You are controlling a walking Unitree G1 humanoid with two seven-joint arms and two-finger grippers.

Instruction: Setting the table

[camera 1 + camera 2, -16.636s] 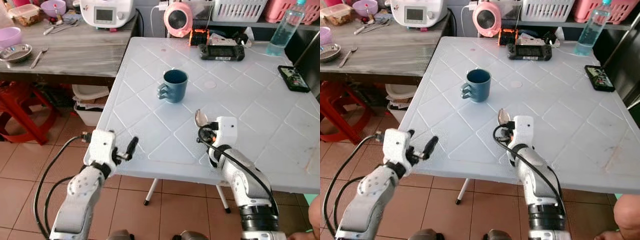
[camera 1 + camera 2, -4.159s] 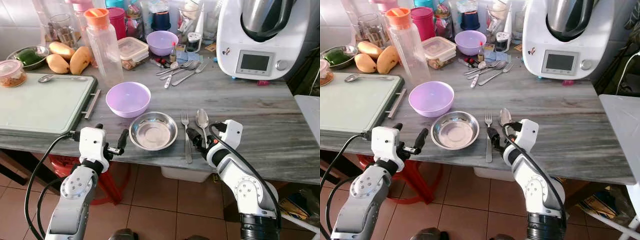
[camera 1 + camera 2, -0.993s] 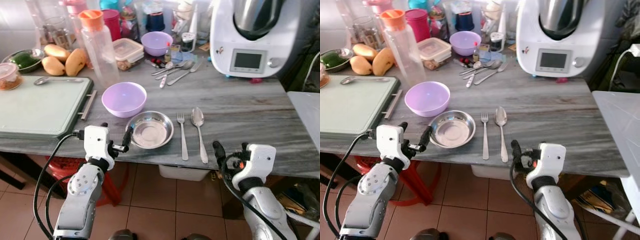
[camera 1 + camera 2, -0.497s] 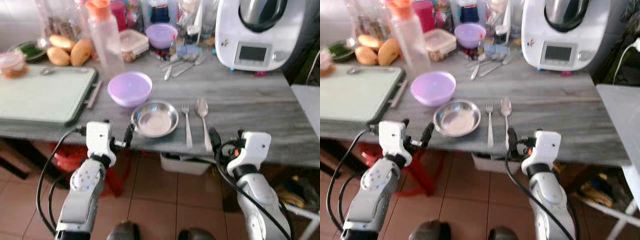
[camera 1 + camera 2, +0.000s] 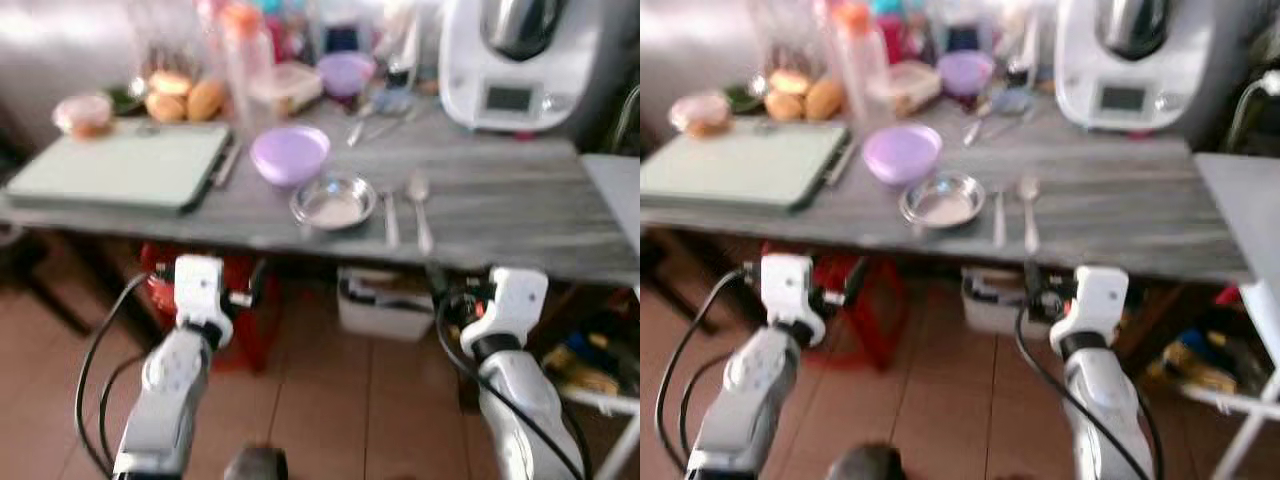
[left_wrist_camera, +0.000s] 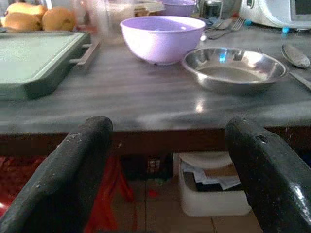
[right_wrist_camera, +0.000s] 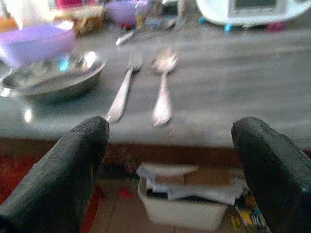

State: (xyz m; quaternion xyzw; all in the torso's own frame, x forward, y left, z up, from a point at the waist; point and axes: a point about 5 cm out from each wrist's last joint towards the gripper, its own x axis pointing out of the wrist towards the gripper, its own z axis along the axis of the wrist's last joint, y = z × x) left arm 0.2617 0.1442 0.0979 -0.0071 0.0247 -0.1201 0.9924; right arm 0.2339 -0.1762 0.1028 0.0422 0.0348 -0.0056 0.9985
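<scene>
A spoon (image 5: 421, 208) and a fork (image 5: 391, 218) lie side by side on the grey counter (image 5: 500, 215), right of a steel bowl (image 5: 334, 203) and a purple bowl (image 5: 290, 154). Both arms are held low in front of the counter's edge, apart from it. My left gripper (image 6: 167, 160) is open and empty, facing the steel bowl (image 6: 235, 68). My right gripper (image 7: 165, 145) is open and empty, facing the fork (image 7: 122, 92) and spoon (image 7: 163, 92). The eye views are blurred.
A green cutting board (image 5: 125, 165) lies on the counter's left; mangoes (image 5: 185, 100), bottles and a white kitchen appliance (image 5: 515, 60) stand behind. A red stool (image 5: 240, 300) and a white bin (image 5: 385, 300) sit under the counter. The white table's edge (image 5: 615, 190) is at right.
The spoon my right gripper held over the white table now lies on the counter beside the fork. In the last second the camera has drawn back from the counter, and both grippers with it.
</scene>
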